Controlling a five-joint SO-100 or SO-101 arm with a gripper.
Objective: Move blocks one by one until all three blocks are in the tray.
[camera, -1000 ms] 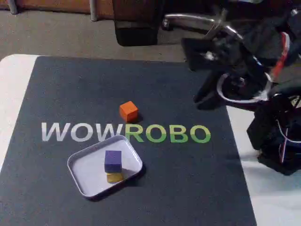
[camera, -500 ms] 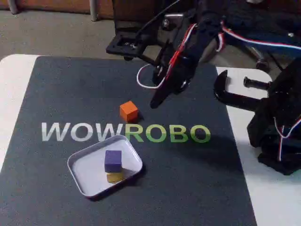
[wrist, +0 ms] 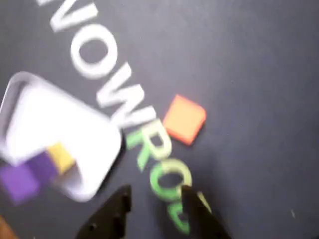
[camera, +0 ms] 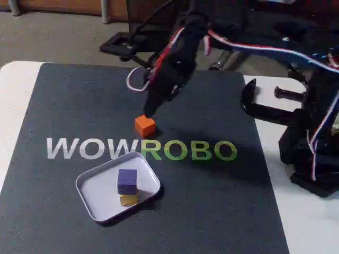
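From the wrist view I have the end effector (wrist: 153, 196) with its two dark fingers apart and nothing between them, hanging over the green letters of the mat; I read that spread as readiness to straddle the last loose cube. Just beyond the fingertips, slightly to the right in that view, lies the orange block (wrist: 184, 119), flat on the dark mat (wrist: 259, 74) that covers the counter, apart from both fingers. Farther off to the left sits the tray (wrist: 20, 89), with the yellow block (wrist: 61, 156) and the purple block (wrist: 22, 180) inside it, touching each other. In the fixed view the purple one appears to sit on top of the yellow one, so two of the three are home and only the orange remains outside. Compared with half a second ago, my arm has swung left and lower in the fixed view: the tip that hung off to the right of the orange block (camera: 144, 125) now sits just above and behind it, while the cubes and tray (camera: 87, 182) lie unchanged.
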